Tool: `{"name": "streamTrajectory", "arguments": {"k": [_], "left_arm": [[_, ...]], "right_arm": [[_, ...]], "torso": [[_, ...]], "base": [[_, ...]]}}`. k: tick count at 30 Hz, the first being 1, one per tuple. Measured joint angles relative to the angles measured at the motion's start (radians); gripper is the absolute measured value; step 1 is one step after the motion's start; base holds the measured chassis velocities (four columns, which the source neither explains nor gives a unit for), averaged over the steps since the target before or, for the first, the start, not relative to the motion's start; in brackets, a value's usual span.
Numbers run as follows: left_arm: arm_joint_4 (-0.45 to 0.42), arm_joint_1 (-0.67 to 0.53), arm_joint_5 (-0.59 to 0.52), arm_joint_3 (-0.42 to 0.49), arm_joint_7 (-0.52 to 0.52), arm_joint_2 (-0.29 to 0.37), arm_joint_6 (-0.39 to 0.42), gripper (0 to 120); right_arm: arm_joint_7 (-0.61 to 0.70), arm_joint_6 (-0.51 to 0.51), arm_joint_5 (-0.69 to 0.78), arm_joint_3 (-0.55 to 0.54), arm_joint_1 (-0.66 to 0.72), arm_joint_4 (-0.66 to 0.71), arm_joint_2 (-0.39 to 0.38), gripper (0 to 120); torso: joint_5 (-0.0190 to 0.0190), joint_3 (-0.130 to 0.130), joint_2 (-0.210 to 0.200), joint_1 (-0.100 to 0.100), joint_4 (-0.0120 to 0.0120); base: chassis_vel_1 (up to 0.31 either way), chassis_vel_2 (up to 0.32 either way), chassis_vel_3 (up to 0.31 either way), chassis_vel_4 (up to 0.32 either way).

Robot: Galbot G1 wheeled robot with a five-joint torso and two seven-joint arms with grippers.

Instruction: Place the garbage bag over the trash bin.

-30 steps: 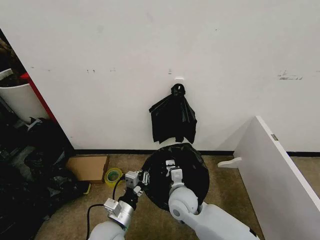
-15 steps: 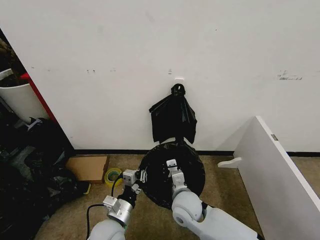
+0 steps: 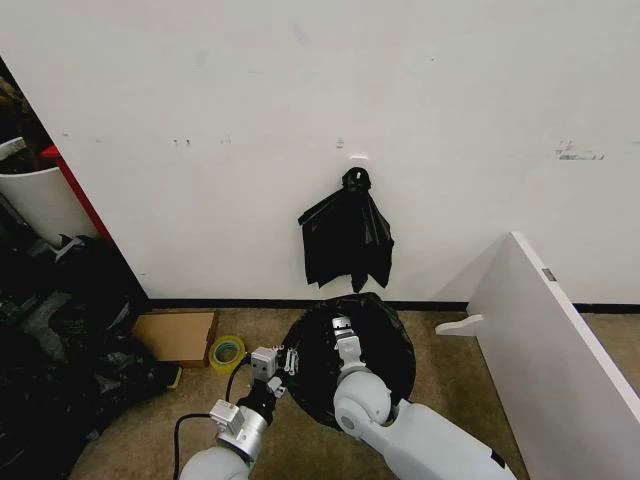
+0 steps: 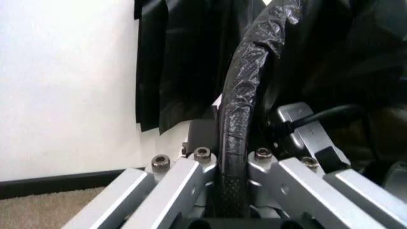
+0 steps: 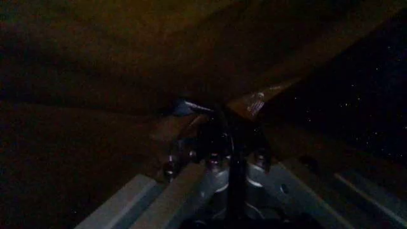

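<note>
The garbage bag, glossy black and crinkled, is draped over a round form on the floor by the wall. The trash bin stays hidden beneath the film. In the left wrist view the bag is stretched over a rolled rim, and my left gripper is shut on that wrapped edge. From the head camera, the left gripper sits at the bag's left rim. My right gripper reaches into the bag's mouth. In the dark right wrist view, the right gripper is closed on a thin fold of film.
A smaller knotted black bunch hangs from a wall hook above the bag. A cardboard box and a yellow tape roll lie to the left. Dark clutter fills the left side. A white panel leans at the right.
The bag's round mouth shifted slightly left, then back right. Both grippers moved with it and kept their hold.
</note>
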Motion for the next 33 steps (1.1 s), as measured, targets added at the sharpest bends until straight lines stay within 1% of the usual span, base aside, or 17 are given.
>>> {"name": "streamTrajectory", "arguments": {"k": [4,11,15,22,25,29,33], "left_arm": [[0.007,-0.01,-0.002,0.0,-0.006,0.002,0.001,1],[0.013,-0.035,-0.014,0.002,-0.026,0.014,0.034,1],[0.013,-0.038,-0.021,0.001,-0.026,0.017,0.037,1],[0.007,-0.027,-0.032,0.004,-0.015,0.019,0.042,1],[0.001,-0.022,-0.037,0.005,-0.012,0.022,0.048,1],[-0.011,-0.022,-0.054,0.012,-0.008,0.024,0.057,1],[-0.016,-0.023,-0.058,0.014,-0.005,0.024,0.059,1]], "right_arm": [[0.0,-0.003,0.009,0.001,-0.014,0.044,-0.014,0],[-0.003,-0.046,-0.111,-0.015,-0.055,0.115,-0.048,0],[0.004,-0.049,-0.152,-0.016,-0.064,0.126,-0.049,0],[0.008,-0.046,-0.163,-0.014,-0.031,0.081,-0.037,0],[0.007,-0.047,-0.16,-0.017,-0.007,0.036,-0.025,0],[0.009,-0.061,-0.133,-0.028,0.013,-0.007,-0.015,0],[0.019,-0.064,-0.099,-0.027,0.018,-0.02,-0.013,0]], "torso": [[0.0,0.0,0.0,0.0,0.0],[0.0,0.0,0.0,0.0,-0.0002],[0.0,0.0,0.0,0.0,0.0],[0.0,0.0,0.0,0.0,0.0001],[0.0,0.0,0.0,0.0,0.0],[0.0,0.0,0.0,0.0,0.0001],[0.0,0.0,0.0,0.0,-0.0001]], "base": [[0.0,0.0,0.0,0.0],[0.0,0.0,0.0,0.0],[0.0,0.0,0.0,0.0],[0.0,0.0,0.0,0.0],[0.0,0.0,0.0,0.0],[0.0,0.0,0.0,0.0],[0.0,0.0,0.0,0.0]]}}
